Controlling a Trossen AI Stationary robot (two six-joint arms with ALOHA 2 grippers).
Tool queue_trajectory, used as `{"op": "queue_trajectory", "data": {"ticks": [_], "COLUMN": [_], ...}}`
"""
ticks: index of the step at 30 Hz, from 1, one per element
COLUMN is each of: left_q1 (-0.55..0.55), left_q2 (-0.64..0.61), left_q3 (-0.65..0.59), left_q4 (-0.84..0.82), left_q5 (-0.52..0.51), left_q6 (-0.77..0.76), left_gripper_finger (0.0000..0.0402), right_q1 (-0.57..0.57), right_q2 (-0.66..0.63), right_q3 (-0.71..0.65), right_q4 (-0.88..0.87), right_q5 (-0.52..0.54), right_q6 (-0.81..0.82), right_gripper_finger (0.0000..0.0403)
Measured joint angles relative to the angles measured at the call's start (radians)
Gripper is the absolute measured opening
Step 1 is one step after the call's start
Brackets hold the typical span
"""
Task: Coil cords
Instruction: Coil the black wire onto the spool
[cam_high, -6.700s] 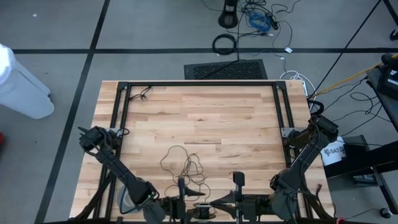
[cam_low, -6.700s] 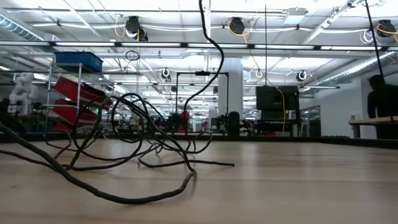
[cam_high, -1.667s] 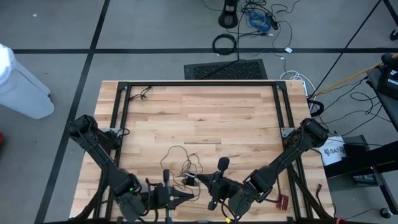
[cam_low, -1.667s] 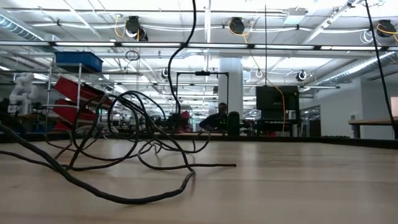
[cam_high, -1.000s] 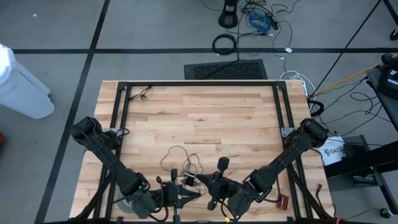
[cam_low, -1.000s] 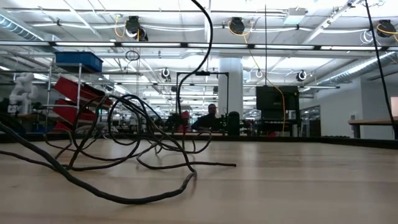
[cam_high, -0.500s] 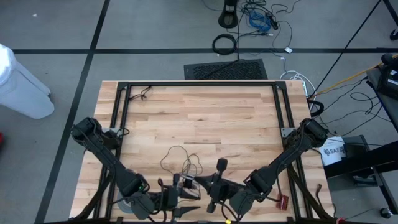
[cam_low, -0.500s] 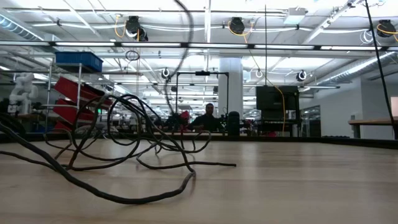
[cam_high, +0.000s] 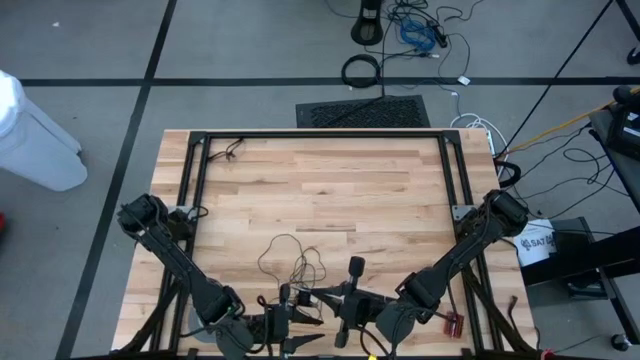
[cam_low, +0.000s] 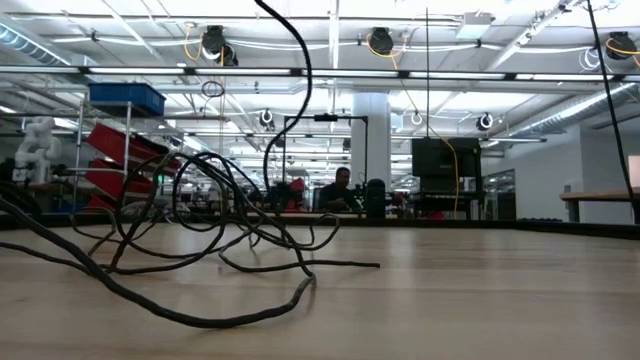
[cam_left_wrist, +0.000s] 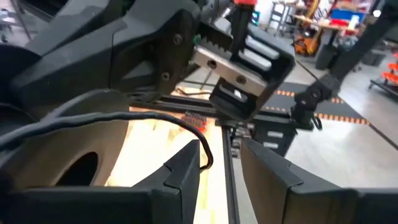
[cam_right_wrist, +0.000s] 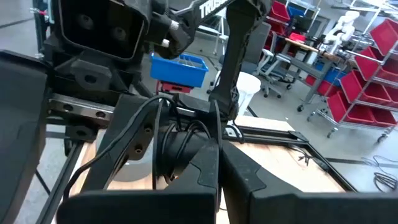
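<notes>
The cord (cam_high: 292, 262) is a thin dark wire lying in a loose tangle (cam_low: 200, 230) on the near middle of the wooden table. One strand (cam_low: 290, 90) rises from the tangle and leaves the top of the low view. My two grippers face each other just above the table's near edge. My right gripper (cam_high: 318, 298) is shut (cam_right_wrist: 219, 155), with thin loops of the cord at its tip. My left gripper (cam_high: 298, 318) stands open (cam_left_wrist: 224, 162). A strand (cam_left_wrist: 155, 119) runs across in front of it and curls past one fingertip (cam_left_wrist: 200, 149). Whether that strand touches the finger, I cannot tell. My right gripper is shut on thin strands of the cord (cam_right_wrist: 186, 127) at its fingertips, coming in level from the table's right. The fingers themselves hide the exact spot. Loops hang slack beside the fingers, and the rest of the cord lies on the table.
A black metal frame (cam_high: 320, 135) borders the table top. A short dark wire (cam_high: 235, 150) lies at the far left corner. A small red tool (cam_high: 452, 323) sits at the near right edge. Beyond the tangle the wooden top (cam_high: 330, 190) is bare. Cables lie on the floor (cam_high: 415, 35) behind.
My left gripper has partly closed, rising slightly. My right gripper stays shut and has rolled a little. The raised strand has swung sideways toward the table's left; the tangle on the table has stayed put.
</notes>
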Motion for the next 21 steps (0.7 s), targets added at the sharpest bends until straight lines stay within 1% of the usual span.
{"op": "queue_trajectory", "data": {"ticks": [8, 12, 18, 21], "left_q1": [-0.01, -0.021, -0.021, -0.03], "left_q2": [-0.002, -0.004, -0.004, -0.004], "left_q3": [0.0, 0.0, 0.0, 0.0], "left_q4": [0.077, 0.106, 0.112, 0.143], "left_q5": [-0.005, 0.023, 0.025, 0.028], "left_q6": [0.051, 0.092, 0.105, 0.115], "left_gripper_finger": [0.0123, 0.0126, 0.0158, 0.017], "right_q1": [0.001, 0.0, 0.0, 0.0], "right_q2": [-0.002, -0.001, -0.004, -0.015], "right_q3": [0.001, 0.001, 0.001, 0.0], "right_q4": [-0.008, -0.013, -0.012, -0.013], "right_q5": [0.006, -0.004, -0.001, 0.001], "right_q6": [0.003, 0.003, 0.005, 0.002], "right_gripper_finger": [0.0, 0.0, 0.0, 0.0]}}
